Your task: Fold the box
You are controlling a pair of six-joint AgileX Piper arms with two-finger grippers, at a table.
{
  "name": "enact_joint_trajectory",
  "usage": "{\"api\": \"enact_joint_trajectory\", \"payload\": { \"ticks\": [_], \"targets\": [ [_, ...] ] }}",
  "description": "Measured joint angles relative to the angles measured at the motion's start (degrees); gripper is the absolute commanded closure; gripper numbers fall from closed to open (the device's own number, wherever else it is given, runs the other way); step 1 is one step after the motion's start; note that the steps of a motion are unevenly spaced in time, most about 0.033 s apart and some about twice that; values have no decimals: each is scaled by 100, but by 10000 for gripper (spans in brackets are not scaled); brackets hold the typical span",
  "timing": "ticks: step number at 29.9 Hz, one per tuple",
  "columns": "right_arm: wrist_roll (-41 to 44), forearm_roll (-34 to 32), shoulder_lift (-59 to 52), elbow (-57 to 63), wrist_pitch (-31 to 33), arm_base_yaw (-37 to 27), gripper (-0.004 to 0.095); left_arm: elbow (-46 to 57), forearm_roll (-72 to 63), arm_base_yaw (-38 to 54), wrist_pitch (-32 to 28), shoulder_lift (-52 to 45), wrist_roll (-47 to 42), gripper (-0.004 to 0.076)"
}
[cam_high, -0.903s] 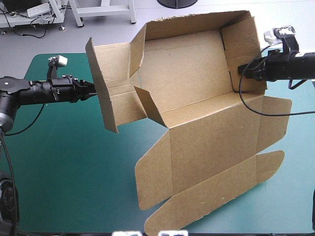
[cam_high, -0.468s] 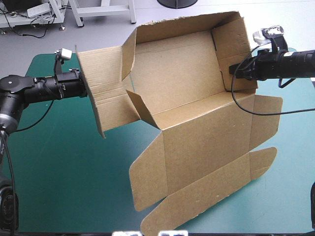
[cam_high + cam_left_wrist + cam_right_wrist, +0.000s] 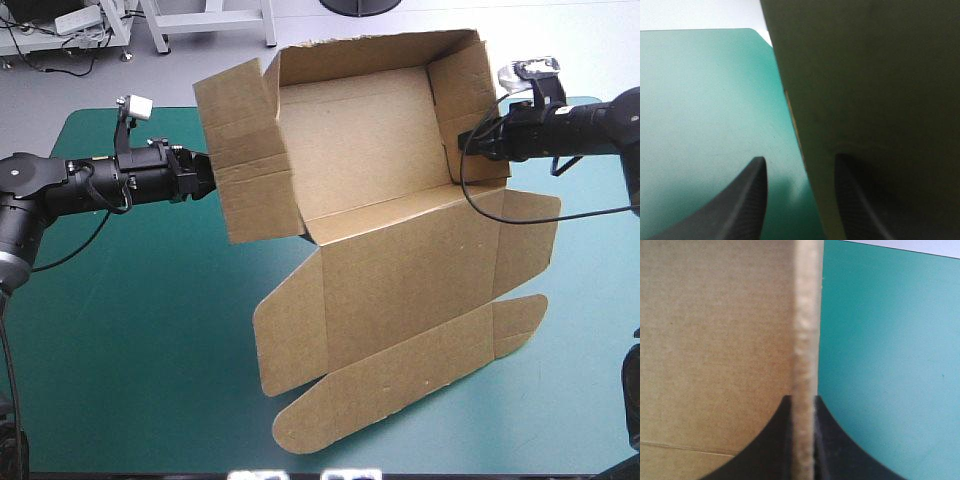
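Observation:
The brown box [image 3: 370, 170] is held tilted above the table as an open tray, with its back and right walls raised. Its flat lid [image 3: 400, 310] hangs down toward the table's front edge. My right gripper [image 3: 466, 143] is shut on the right wall; in the right wrist view the board's edge [image 3: 804, 340] runs between the right gripper [image 3: 803, 440]. My left gripper [image 3: 208, 180] is at the outer face of the left side flap [image 3: 245, 160]. In the left wrist view the left gripper [image 3: 800, 200] stands open, with the flap's edge [image 3: 805, 150] passing between the fingers.
The teal-green cover [image 3: 120, 330] lies bare on the left and toward the front left. The lid's rounded tuck flaps [image 3: 300, 430] reach down near the table's front edge. The box's back wall stands over the table's far edge.
The left side flap, splayed outward earlier, has swung in toward the tray. My left gripper moved right with it and now stands open. The whole box and my right gripper shifted slightly left.

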Motion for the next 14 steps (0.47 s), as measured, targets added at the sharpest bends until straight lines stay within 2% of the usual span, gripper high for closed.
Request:
{"api": "enact_joint_trajectory", "payload": {
  "ticks": [2, 6, 14],
  "targets": [
    [58, -121, 0, 0, -130, 203, 932, 0, 0, -6, 0, -7, -50, 290],
    [262, -426, 0, 0, -433, 562, 932, 0, 0, -53, 7, -24, -151, 271],
    [684, -955, 4, 0, -745, 855, 932, 0, 0, -57, 1, -67, -236, 271]
  ]
}}
